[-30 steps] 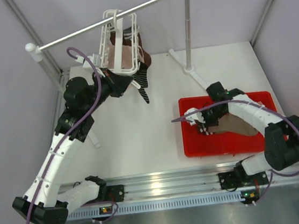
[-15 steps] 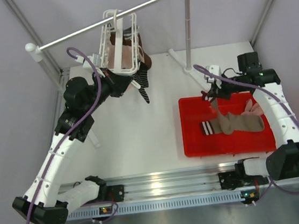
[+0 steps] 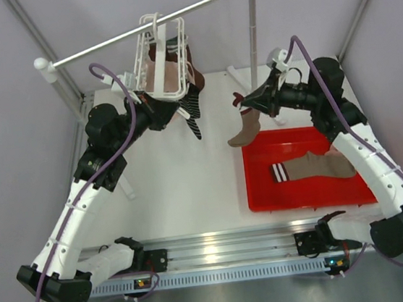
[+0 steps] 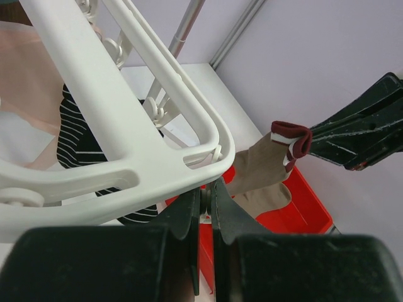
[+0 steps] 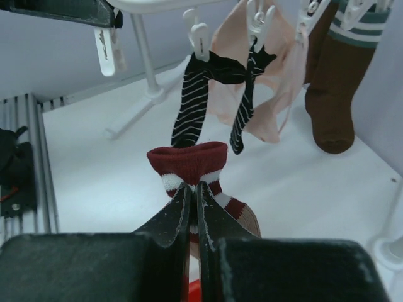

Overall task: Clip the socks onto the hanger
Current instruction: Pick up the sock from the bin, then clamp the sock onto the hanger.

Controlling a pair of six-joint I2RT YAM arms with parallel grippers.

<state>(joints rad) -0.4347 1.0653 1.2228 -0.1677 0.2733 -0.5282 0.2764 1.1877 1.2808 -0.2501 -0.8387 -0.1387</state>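
One taupe-brown sock (image 3: 245, 128) with a red-and-white cuff hangs above the white tabletop (image 3: 189, 174), pinched by the shut right hand (image 5: 192, 189). The left hand (image 4: 204, 189) clamps a clip of the white plastic lattice hanger (image 3: 165, 53). This looks like the carrying step: next, feed the cuff into a free white clip (image 5: 106, 47).

White lattice hanger (image 3: 164, 57), upper centre-left, hangs tilted, carrying clipped socks (image 3: 191, 112): pink, brown, striped. One taupe sock (image 3: 245, 130) dangles cuff-up, centre right. Its mate (image 3: 313, 167) lies flat, lower right, striped cuff leftward
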